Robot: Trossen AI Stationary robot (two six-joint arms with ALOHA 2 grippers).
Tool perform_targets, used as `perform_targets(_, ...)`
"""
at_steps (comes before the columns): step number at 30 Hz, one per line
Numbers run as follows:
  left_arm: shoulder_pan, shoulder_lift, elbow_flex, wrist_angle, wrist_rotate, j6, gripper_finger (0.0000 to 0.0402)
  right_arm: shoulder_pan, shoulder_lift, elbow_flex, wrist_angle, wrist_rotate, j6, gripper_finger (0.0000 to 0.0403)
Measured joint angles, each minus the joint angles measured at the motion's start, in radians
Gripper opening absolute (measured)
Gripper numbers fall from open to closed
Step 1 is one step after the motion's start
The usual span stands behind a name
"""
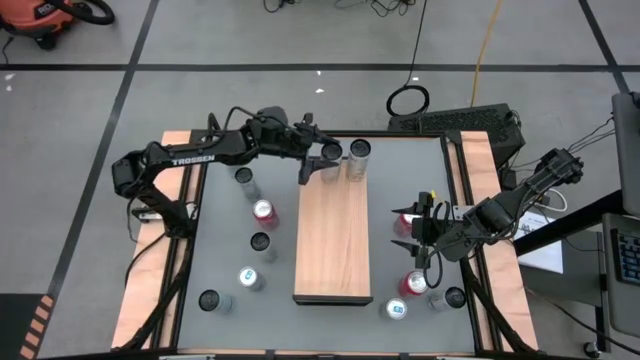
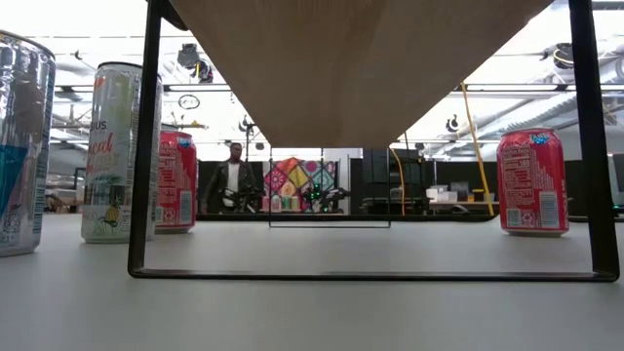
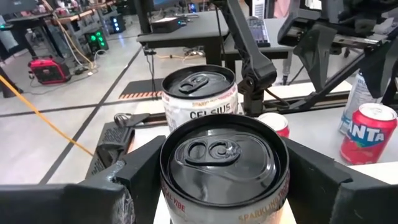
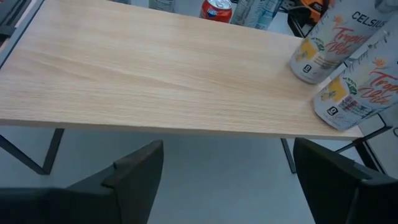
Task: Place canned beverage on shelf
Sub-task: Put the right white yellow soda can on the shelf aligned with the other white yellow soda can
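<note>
The shelf [image 1: 333, 240] is a long light-wood board on thin dark legs in the middle of the table; the low view sees its underside [image 2: 361, 68]. A pale Celsius can [image 1: 360, 152] stands upright on its far end. Just left of it is a black-topped canned beverage [image 3: 224, 162], also [image 4: 323, 50], with my left gripper [image 1: 322, 160] shut on it. My right gripper [image 1: 405, 232] waits open beside the shelf's right edge, nothing between its fingers. My left gripper pinches the can's upper wall [image 3: 168, 186] between its two fingers [image 3: 134, 177], one on each side just under the rim. The fingers reach in about level from the table's left. The can is upright, its base down at the shelf's far end; whether it rests there I cannot tell.
Several loose cans stand on the grey table left of the shelf, among them a red one [image 1: 264, 211] and a silver one [image 1: 250, 279]. More stand at the right near my right arm: a red one [image 1: 413, 284] and a blue-topped one [image 1: 397, 309]. A person [image 2: 232, 175] stands far behind.
</note>
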Motion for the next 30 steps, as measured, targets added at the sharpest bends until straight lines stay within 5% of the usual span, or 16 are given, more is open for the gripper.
perform_targets(30, 0.035, 0.004, -0.003, 0.035, 0.027, -0.021, 0.0266, 0.000, 0.000, 0.000, 0.001, 0.000, -0.001, 0.0304)
